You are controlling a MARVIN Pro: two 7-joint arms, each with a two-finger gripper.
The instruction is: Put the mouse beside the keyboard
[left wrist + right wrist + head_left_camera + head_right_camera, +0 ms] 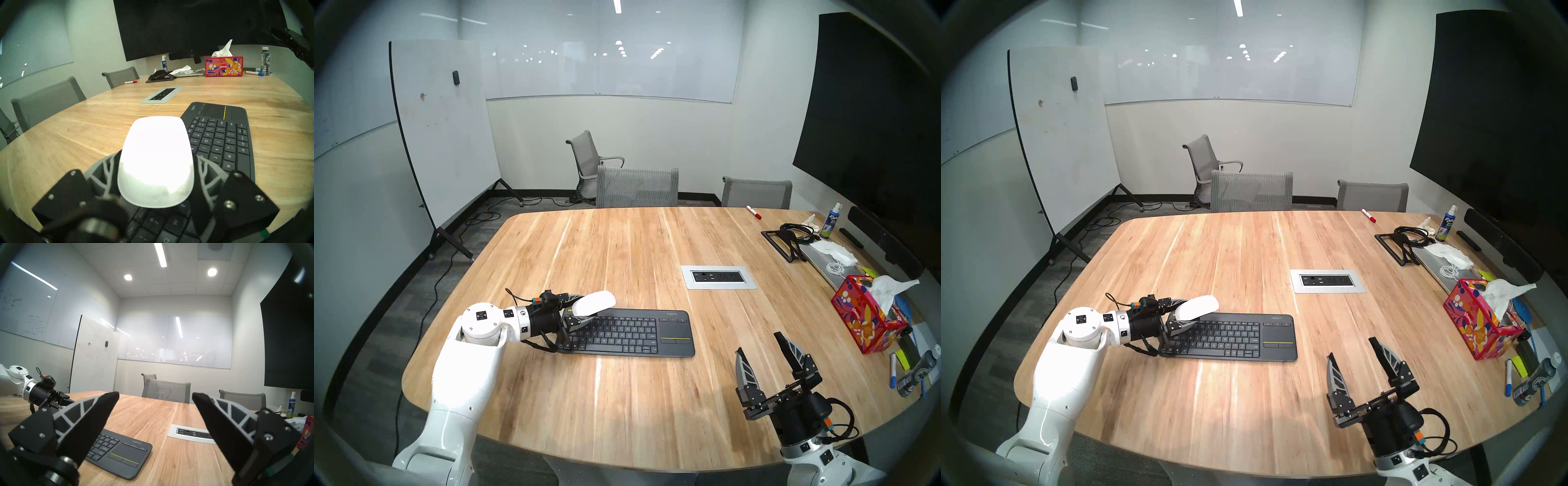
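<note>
Clamped on the mouse (593,302), the left gripper (577,309) has one finger pressed to each long side of the glossy white shell, which sticks out past the fingertips toward the middle of the table (619,244). Seen from the head camera, the mouse hangs in the air over the keyboard's left end, at about 10 o'clock from the keyboard's centre, its underside clear of the keys. From the left wrist camera the mouse (156,162) fills the middle of the view (washed out by glare along its top), with the grey ribbed fingers (102,171) hugging it on both sides and the keyboard (220,135) stretching away toward 1 o'clock.

That keyboard (629,332) lies flat on the wood, dark grey, touchpad and thin yellow line at its right end. At about 2 o'clock from it sits the silver-framed outlet panel (718,277), set into the tabletop and well apart from it.

At roughly 4 o'clock from the keyboard, the right gripper (762,342) is held above the table's near edge with its jaws spread wide and nothing between them; its own camera shows both dark fingertips (108,399) apart, the keyboard's touchpad end (125,455) lying below them.

Along the table's right edge, near 3 o'clock, stands a red flowered tissue box (863,322) among markers and bottles.
</note>
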